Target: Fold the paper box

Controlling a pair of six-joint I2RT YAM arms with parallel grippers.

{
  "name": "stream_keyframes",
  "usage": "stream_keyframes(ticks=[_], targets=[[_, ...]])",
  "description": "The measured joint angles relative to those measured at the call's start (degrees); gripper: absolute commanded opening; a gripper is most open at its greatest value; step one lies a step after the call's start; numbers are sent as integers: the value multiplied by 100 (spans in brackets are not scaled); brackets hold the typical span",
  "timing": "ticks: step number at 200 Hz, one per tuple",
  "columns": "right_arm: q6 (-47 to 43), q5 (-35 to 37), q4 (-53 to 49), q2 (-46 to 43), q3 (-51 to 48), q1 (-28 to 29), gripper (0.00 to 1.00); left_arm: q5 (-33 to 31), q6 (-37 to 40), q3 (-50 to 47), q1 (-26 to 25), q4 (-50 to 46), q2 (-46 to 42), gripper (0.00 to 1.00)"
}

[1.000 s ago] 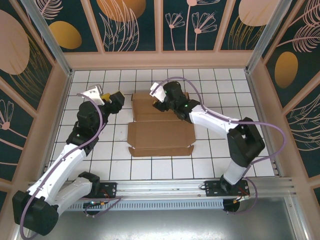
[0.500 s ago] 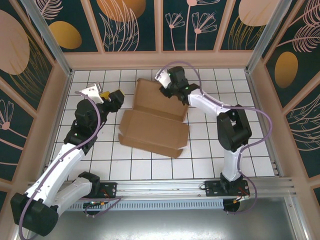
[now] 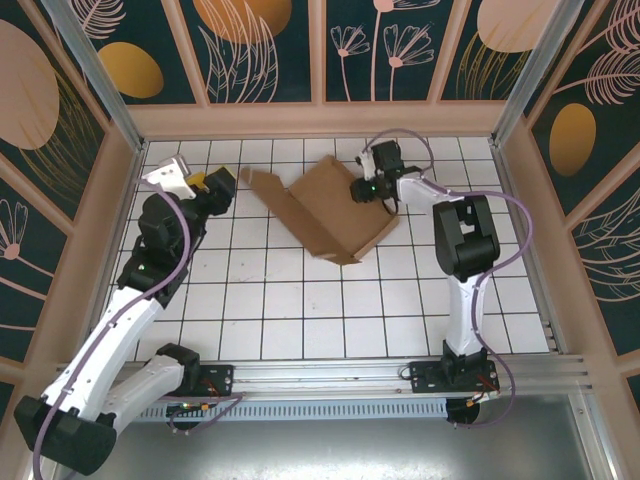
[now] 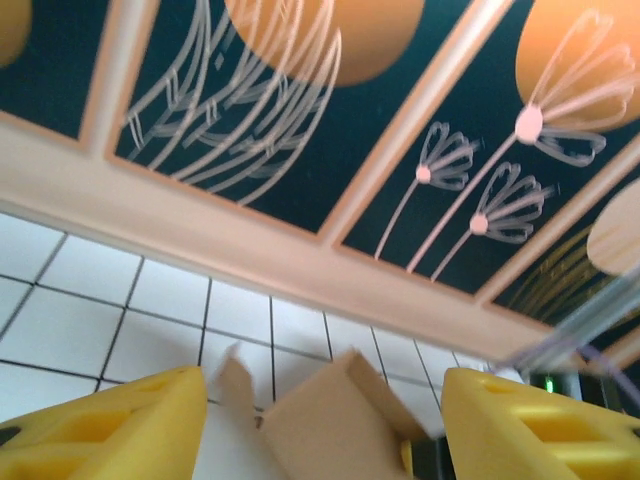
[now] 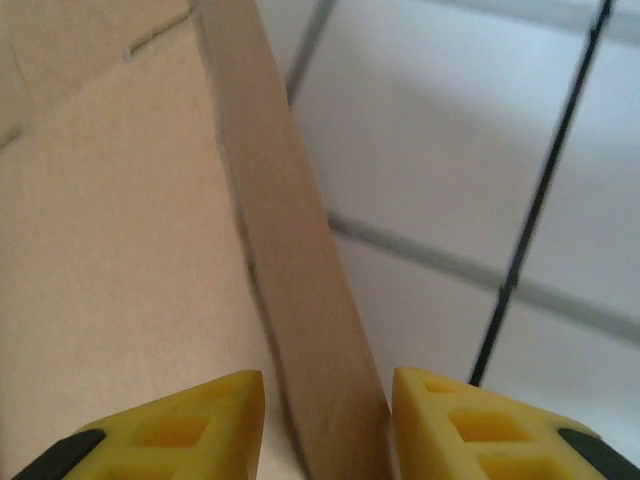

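My right pincer (image 5: 327, 420) was part open around a narrow edge flap of the plain brown corrugated paper box (image 5: 120, 250). The flap ran up between my two yellow fingers (image 5: 170, 425), and a broad panel with a short slit spread away to one side of them. Past the other finger lay the white tiled bench (image 5: 450, 150) with its dark grout lines.

From above, that right pincer (image 3: 365, 190) sat at the far right edge of the paper box (image 3: 330, 215), near the back of the bench (image 3: 300, 310). The box was tipped up rather than flat. Its low corner pointed toward my bases, and a long flap reached out to the left. I could not tell whether that low corner touched the tiles.

My left pincer (image 4: 322, 400) stood with its fingers wide apart and nothing between them. It faced the paper box (image 4: 335, 430), which stood a little way ahead on the tiles. From above, the left pincer (image 3: 215, 185) hung near the left tip of that long flap, but apart from it. So the box lay between my two pincers, the right one part open at its right side.
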Motion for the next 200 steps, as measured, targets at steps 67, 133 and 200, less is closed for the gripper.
stream_keyframes(ticks=[67,133,200], targets=[[4096,323,1727,-2542,-3740,651,64,-597,-507,-153,0,-107,-98,75],[3947,949,2107,-3464,-4107,1471,64,-455,-1115,-715,13,-535,232,99],[1060,330,1093,-2035,-1419,1711,60,-511,-1344,-1193,15,-901,-190,98]])
